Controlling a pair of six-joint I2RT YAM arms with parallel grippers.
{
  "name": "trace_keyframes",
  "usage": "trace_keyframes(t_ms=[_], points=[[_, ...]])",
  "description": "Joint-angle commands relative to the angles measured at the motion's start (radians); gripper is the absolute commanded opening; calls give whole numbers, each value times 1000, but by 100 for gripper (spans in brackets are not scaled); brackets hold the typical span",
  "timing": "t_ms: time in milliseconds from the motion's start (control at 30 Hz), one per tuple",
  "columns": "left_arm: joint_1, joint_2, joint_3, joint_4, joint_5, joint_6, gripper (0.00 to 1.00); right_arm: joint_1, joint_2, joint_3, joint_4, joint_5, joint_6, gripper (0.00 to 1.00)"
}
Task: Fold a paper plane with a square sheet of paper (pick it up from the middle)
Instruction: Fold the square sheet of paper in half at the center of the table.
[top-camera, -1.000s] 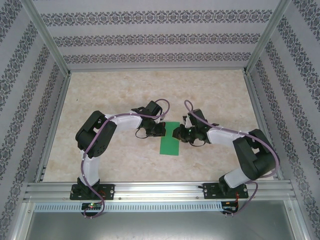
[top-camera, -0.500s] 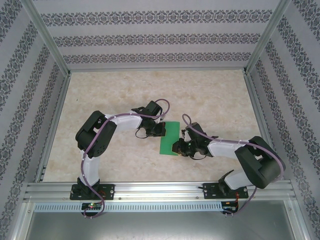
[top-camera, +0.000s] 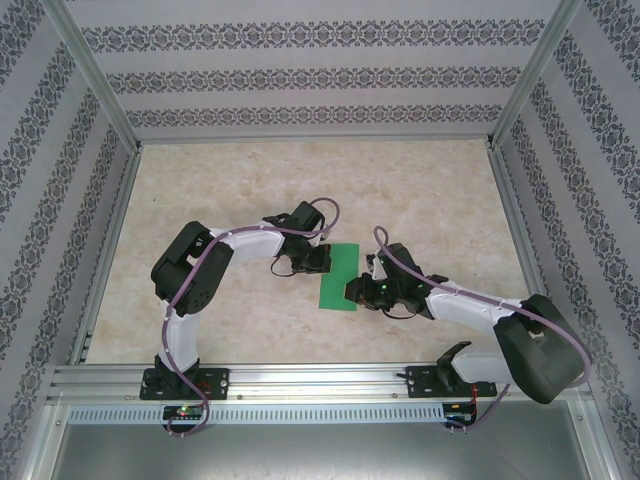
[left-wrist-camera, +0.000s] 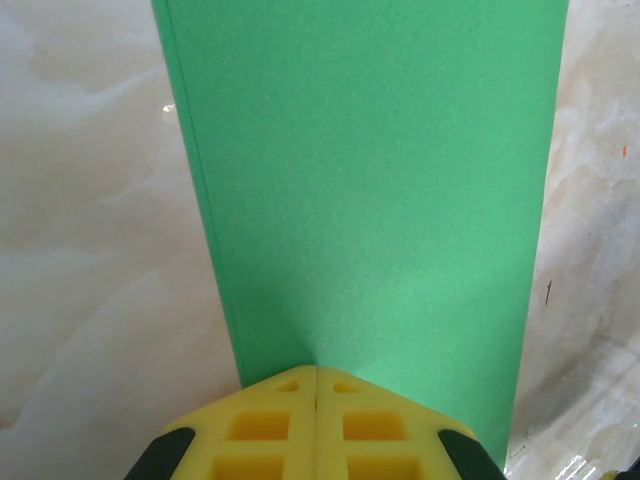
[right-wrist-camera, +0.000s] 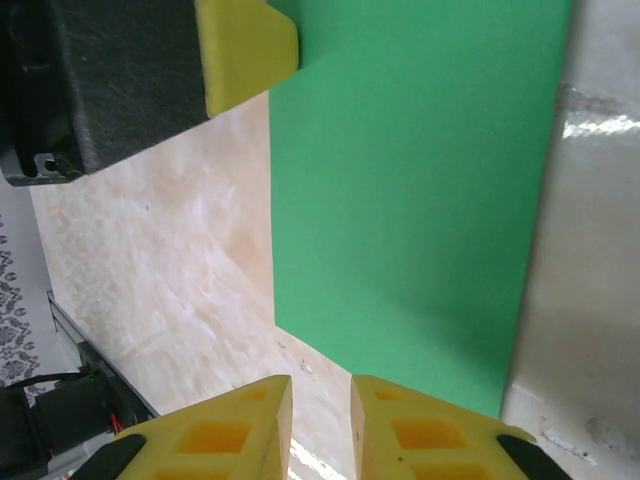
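At the near edge an aluminium rail (top-camera: 320, 378) is seen, with both arm bases bolted to it. From there the left arm (top-camera: 190, 285) is bent up and inward, and the right arm (top-camera: 500, 320) is stretched low toward the middle of the table.

The right gripper (top-camera: 353, 290) is held just beside the near right corner of the sheet of paper (top-camera: 338, 278). In its wrist view its yellow fingers (right-wrist-camera: 425, 435) are parted by a narrow gap, nothing is caught between them, and the paper's near edge is seen just ahead. Whether the sheet is touched by them cannot be told.

The bright green sheet is laid flat on the marbled table (top-camera: 250, 180) near its middle, between the two grippers, and is seen as a narrow rectangle, longer than it is wide.

A little farther off, the left gripper (top-camera: 322, 258) is set at the sheet's left edge, toward its far end. Its fingers (left-wrist-camera: 260, 430) are pressed together with no gap, and their joined tip is placed on the edge of the paper; nothing is seen pinched between them.

Beyond, the table is bounded by patterned walls (top-camera: 310, 75)
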Motion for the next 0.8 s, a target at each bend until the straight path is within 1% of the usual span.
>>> trace_keyframes(t_ms=[0,100,167,267,300,367,400,433,467,533,600,667,733,767], points=[[-10,26,2,-85,-46,9,0,8,29,-29,-21,1,-28,26],[-10,32,2,-78,-39,-1,0,-3,59,-30,-8,10,-35,27],[-10,26,3,-69,-30,-3,0,-10,53,-24,-23,24,-34,27],[-10,16,9,-72,-32,4,0,-19,2,-2,-76,42,-51,28],[-11,13,12,-73,-31,4,2,-25,-34,5,-104,64,-54,29],[-11,-1,17,-66,-18,5,5,-32,-113,16,-147,126,-57,33],[-10,-16,15,-58,-16,2,8,-37,-156,21,-169,174,-55,39],[-10,-34,13,-49,-18,-1,13,-46,-191,26,-197,226,-52,48],[-10,-52,11,-40,-22,-1,17,-55,-214,31,-215,262,-49,51],[-10,-88,8,-33,-46,-3,25,-79,-238,29,-212,318,-43,53],[-11,-113,1,-25,-79,-6,32,-93,-233,26,-179,344,-32,59],[-10,-128,-11,-20,-105,-16,33,-93,-216,30,-164,376,-20,65],[-7,-140,-30,-16,-128,-36,34,-94,-183,48,-142,366,-18,67],[-6,-145,-43,-6,-133,-49,34,-96,-162,63,-132,343,-27,66]])
